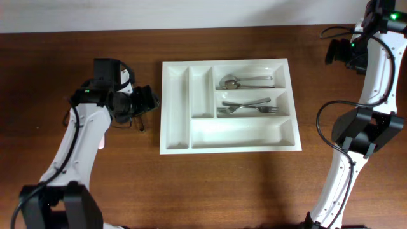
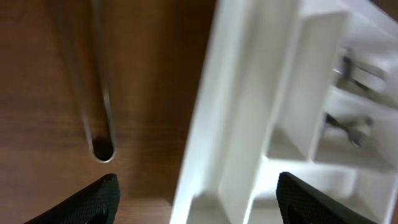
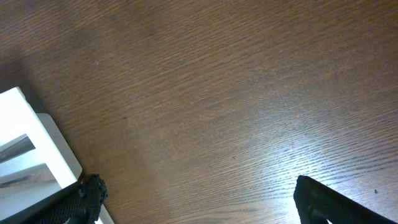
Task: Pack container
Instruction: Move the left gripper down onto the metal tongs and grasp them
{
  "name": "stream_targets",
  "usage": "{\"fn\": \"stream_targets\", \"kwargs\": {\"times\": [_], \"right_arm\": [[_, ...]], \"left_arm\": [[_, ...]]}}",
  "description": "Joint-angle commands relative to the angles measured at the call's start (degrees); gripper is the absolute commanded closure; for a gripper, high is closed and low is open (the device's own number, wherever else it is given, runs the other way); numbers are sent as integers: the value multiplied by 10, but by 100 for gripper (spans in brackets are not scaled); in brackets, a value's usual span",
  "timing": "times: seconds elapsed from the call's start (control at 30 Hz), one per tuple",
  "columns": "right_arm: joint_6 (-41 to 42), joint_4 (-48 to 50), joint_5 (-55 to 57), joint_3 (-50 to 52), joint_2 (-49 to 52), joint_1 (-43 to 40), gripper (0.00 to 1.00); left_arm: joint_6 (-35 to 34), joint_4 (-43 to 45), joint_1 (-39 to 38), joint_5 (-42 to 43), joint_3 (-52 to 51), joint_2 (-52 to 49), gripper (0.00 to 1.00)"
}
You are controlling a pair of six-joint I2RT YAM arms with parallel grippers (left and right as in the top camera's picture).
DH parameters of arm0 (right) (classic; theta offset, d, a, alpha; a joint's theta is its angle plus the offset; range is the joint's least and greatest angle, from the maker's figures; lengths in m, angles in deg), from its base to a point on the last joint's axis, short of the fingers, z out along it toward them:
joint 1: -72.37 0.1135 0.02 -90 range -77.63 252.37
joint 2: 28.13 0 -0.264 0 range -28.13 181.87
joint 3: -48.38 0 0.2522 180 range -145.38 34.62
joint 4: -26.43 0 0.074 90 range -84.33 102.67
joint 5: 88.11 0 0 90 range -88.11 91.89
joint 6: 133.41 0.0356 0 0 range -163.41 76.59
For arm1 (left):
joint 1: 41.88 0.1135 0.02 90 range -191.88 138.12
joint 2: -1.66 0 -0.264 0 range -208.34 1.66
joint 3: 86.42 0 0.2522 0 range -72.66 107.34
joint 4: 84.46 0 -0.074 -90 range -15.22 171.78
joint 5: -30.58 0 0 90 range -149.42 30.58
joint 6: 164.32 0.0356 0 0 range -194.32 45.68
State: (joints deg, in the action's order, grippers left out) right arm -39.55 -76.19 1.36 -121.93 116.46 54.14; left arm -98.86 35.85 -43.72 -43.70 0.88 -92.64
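**Overhead:** The large white rectangular plastic cutlery tray (image 1: 177, 108) lies flat at the middle of the brown wooden worktop (image 1: 76, 51), nearer the far edge. Metal spoons (image 1: 245, 81) and metal forks (image 1: 248, 106) occupy two of its long compartments. The left end effector (image 1: 147, 102) sits just beside the tray's left wall.

**Left wrist:** The fingers are spread wide and hold nothing. A slim metal utensil handle (image 2: 99, 118) lies on the worktop ahead.

**Right wrist:** The right end effector (image 3: 199, 202) is open and empty, towards the far right corner.

**Assessment:** The tray is judged light, rigid and smooth. Its large size makes an outer wall or a divider the best place to take hold.
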Motion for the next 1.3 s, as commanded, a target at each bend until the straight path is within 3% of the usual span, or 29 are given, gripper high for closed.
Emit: {"fn": "stream_targets", "kwargs": {"times": [0.0, 0.2, 0.73, 0.9, 1.0, 1.07, 1.17, 1.2, 1.27], "right_arm": [[-4, -1, -3, -9, -11, 2, 1], [-4, -1, -3, -9, -11, 2, 1], [-4, -1, -3, -9, -11, 2, 1], [-4, -1, -3, -9, -11, 2, 1], [-4, -1, -3, -9, -11, 2, 1], [-4, -1, -3, -9, -11, 2, 1], [-4, -1, -3, -9, -11, 2, 1], [-4, -1, -3, -9, -11, 2, 1], [-4, -1, -3, -9, -11, 2, 1]], "left_arm": [[-117, 3, 1, -81, 8, -33, 17], [-192, 15, 1, -128, 8, -71, 17], [-163, 33, 1, -172, 8, -170, 18], [-157, 31, 2, -172, 8, -192, 26], [-157, 30, 2, -173, 8, -195, 26], [-157, 31, 2, -173, 8, -195, 32], [-157, 28, 2, -180, 8, -195, 51], [-157, 22, 2, -186, 8, -195, 67], [-157, 14, 2, -186, 8, -195, 75]]}}
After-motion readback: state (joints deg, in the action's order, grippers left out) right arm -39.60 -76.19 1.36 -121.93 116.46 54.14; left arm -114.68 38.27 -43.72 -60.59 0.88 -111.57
